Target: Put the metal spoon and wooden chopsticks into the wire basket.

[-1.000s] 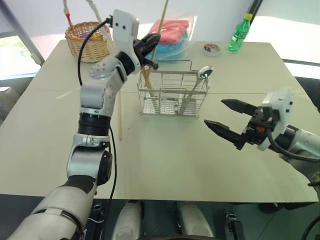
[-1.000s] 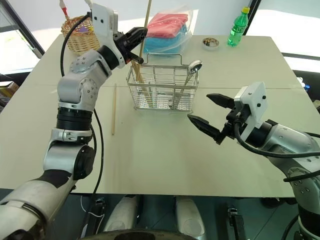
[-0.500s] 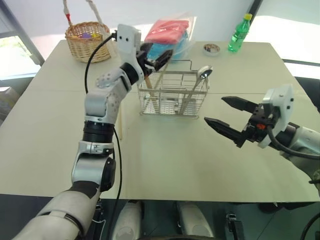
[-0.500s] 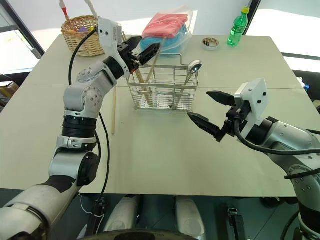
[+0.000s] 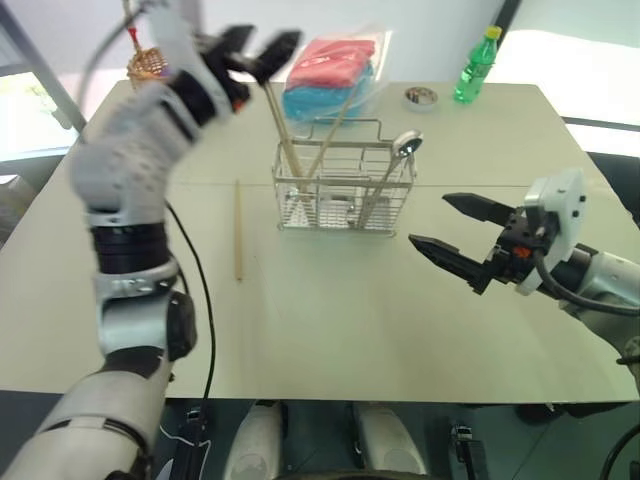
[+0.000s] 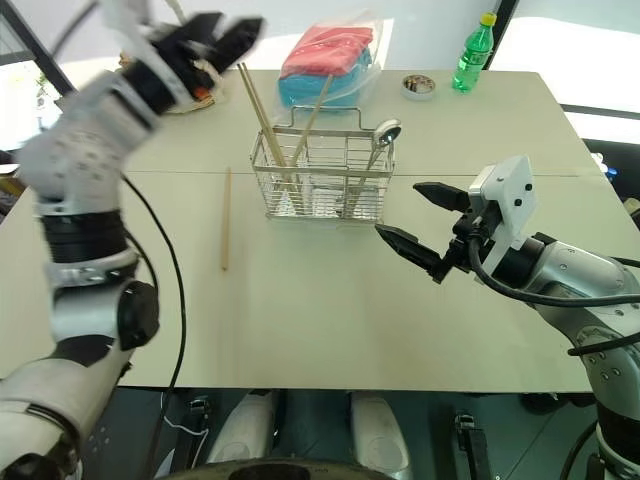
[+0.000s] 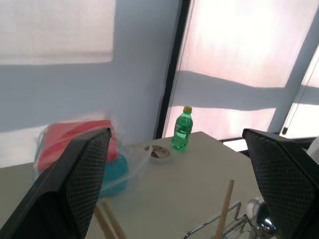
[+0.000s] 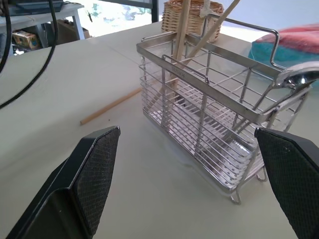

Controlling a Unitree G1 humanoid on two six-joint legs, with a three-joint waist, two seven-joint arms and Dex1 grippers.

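Observation:
The wire basket [image 5: 345, 190] stands mid-table. The metal spoon [image 5: 408, 144] leans in its right end, bowl up. Wooden chopsticks [image 5: 283, 140] lean in its left part, their tops well above the rim. One more chopstick [image 5: 238, 230] lies flat on the table, left of the basket. My left gripper [image 5: 260, 42] is open and empty, raised above and to the left of the basket. My right gripper [image 5: 430, 220] hangs open and empty to the basket's right, fingers pointing at it. The right wrist view shows the basket [image 8: 214, 99] and the lying chopstick [image 8: 112, 105].
A round wicker basket [image 5: 148, 66] sits at the far left corner, partly behind my left arm. A clear bag of pink and blue cloth [image 5: 330, 65] lies behind the wire basket. A green bottle [image 5: 472, 65] and a small round tin [image 5: 420, 97] stand far right.
My left gripper opened and let go of a chopstick, which now leans in the wire basket. The left arm then swung up and to the left. The right arm kept still.

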